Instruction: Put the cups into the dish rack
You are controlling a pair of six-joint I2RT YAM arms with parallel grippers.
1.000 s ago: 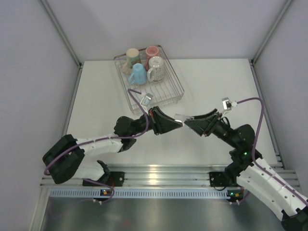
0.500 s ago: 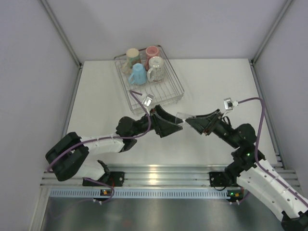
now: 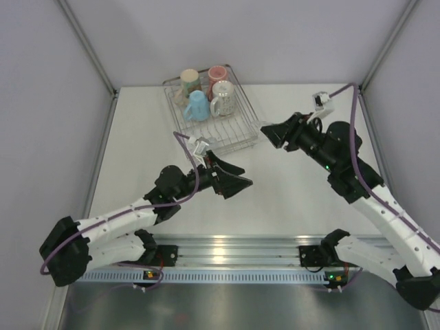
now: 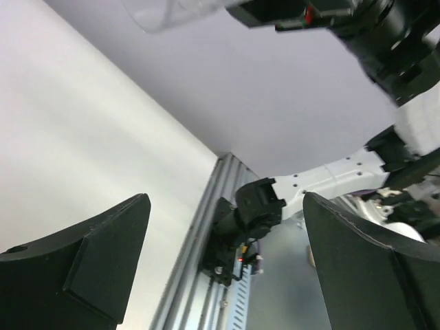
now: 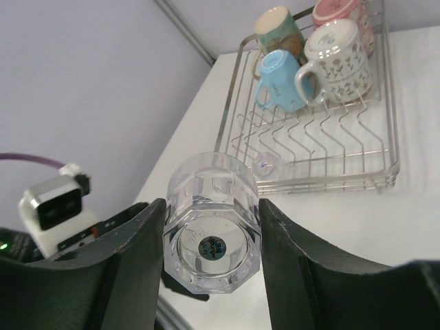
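My right gripper (image 3: 267, 130) is shut on a clear glass tumbler (image 5: 212, 234), held off the table with its thick base toward the wrist camera, just off the front right corner of the dish rack (image 3: 246, 104). The tumbler's rim (image 4: 172, 14) also shows at the top of the left wrist view. At the back of the wire rack (image 5: 330, 183) stand a cream-tan cup (image 3: 190, 78), a pink cup (image 3: 218, 73), a light blue cup (image 3: 196, 105) and a speckled handled mug (image 3: 223, 97). My left gripper (image 3: 238, 183) is open and empty mid-table, jaws wide apart (image 4: 227, 227).
A small clear glass object (image 5: 266, 165) lies on the rack's grid near its front. An aluminium rail (image 3: 227, 244) with both arm bases runs along the near edge. Grey walls and slanted frame posts close in the table on three sides.
The left gripper opened, let go of the tumbler and drew back a little. The right arm carried the tumbler up and away to the rack's front right corner.
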